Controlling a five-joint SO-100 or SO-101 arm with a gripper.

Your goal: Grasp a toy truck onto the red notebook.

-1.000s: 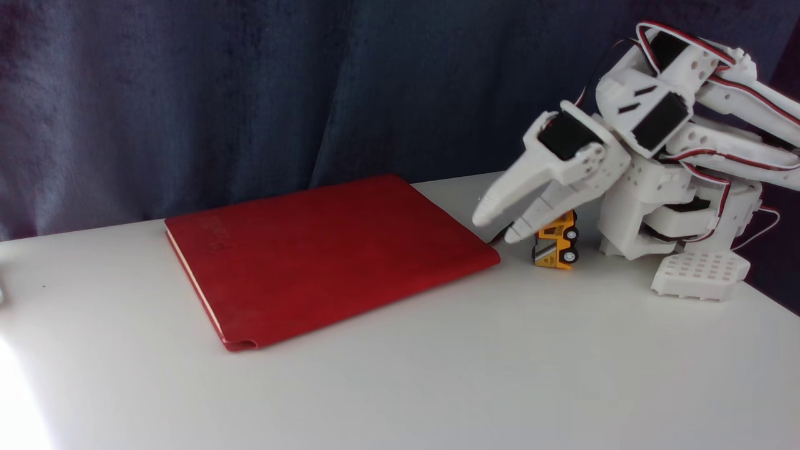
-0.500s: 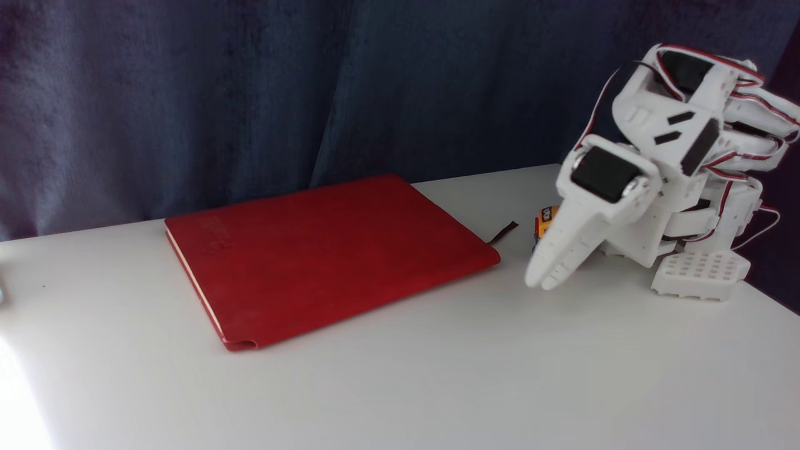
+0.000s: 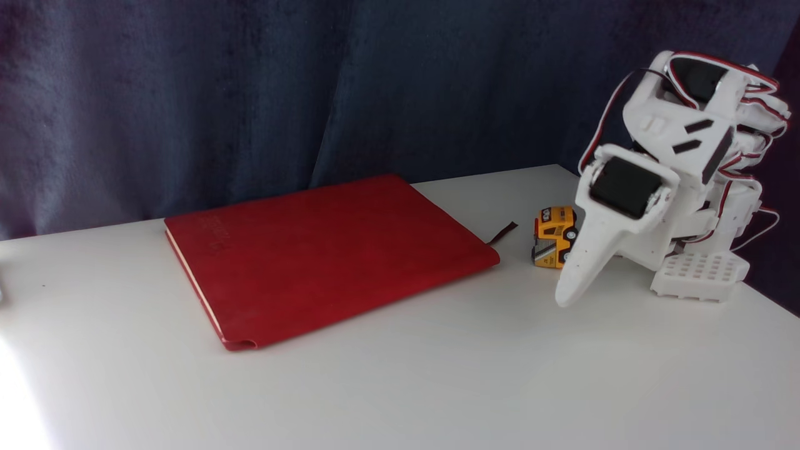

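Note:
The toy truck (image 3: 552, 236), small and yellow-orange with black wheels, stands on the white table just right of the red notebook (image 3: 325, 250). The notebook lies flat at mid-table, its dark ribbon bookmark (image 3: 503, 233) sticking out toward the truck. My white gripper (image 3: 565, 299) points steeply down, its tip close to the table in front of and slightly right of the truck. The fingers look pressed together with nothing between them. The gripper body overlaps the truck's right edge in this fixed view.
The arm's white base (image 3: 700, 275) sits at the table's right end, close to the right edge. A dark blue curtain (image 3: 250, 94) hangs behind the table. Bare white tabletop (image 3: 406, 375) stretches in front of the notebook.
The gripper swung from over the notebook's right corner, slightly open, rightward and toward the camera, closed, and now points down beside the truck. The truck has stayed in place.

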